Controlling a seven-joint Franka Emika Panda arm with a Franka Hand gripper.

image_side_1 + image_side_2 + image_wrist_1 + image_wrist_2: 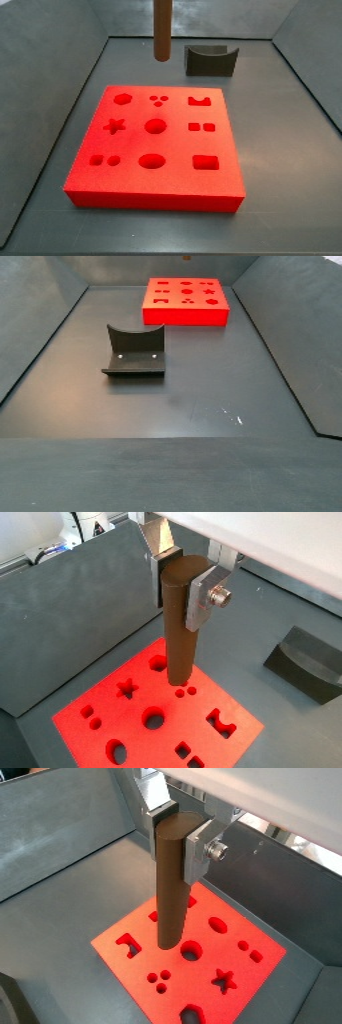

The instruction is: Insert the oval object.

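Observation:
My gripper [183, 587] is shut on the top of the oval object [179, 632], a long dark brown peg that hangs upright. Both wrist views show it between the silver fingers [201, 848], also as the peg [168, 888] in my gripper [181, 838]. Its lower end hovers over the red block [120, 717], which has several shaped holes, and does not touch it. In a side view only the peg [160, 30] shows, high over the far end of the red block [177, 142]; the gripper is out of frame. In the side view where the red block [187, 311] lies far off, only the peg's lower tip shows, at the top edge.
A dark grey block with a curved notch [207, 60] stands on the floor beyond the red block, also seen in a wrist view [307, 662] and a side view [134, 353]. Grey walls [54, 90] enclose the floor on all sides.

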